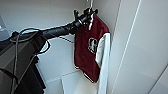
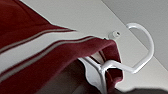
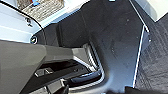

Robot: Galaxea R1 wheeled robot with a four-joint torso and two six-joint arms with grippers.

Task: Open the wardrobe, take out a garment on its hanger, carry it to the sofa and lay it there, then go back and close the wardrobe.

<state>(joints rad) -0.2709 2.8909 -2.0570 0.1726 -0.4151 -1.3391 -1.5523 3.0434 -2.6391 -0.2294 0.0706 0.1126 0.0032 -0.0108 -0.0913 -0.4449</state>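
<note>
Head view: L arm comes in from the left and reaches up into the open wardrobe (image 1: pixel 57 57), white inside. Left gripper (image 1: pixel 86 13) sits at the collar of the varsity jacket (image 1: pixel 87 50), right where the hanger (image 1: pixel 91 5) meets it. Looks closed on the hanger/collar area, fingers blurred but pinching, not just touching.

Jacket hangs upright near the wardrobe's right inner wall: dark red body, white sleeve (image 1: pixel 103 65) dropping along its right side, striped hem at the bottom. White chest emblem (image 1: pixel 92 45) shows; no lettering readable on it, no brand tag legible.

L wrist view: close on the jacket's striped red/white collar rib (image 2: pixel 45 52), w/ the thin white hanger hook (image 2: pixel 142 50) curving out past the fabric. Small round white fitting (image 2: pixel 115 34) on the white panel just beside the collar edge. Whether the hook sits on a rail can't be told.

R wrist view: robot's own dark base (image 3: pixel 110 42) over grey carpet (image 3: pixel 155 60). Right gripper's state can't be told.
</note>
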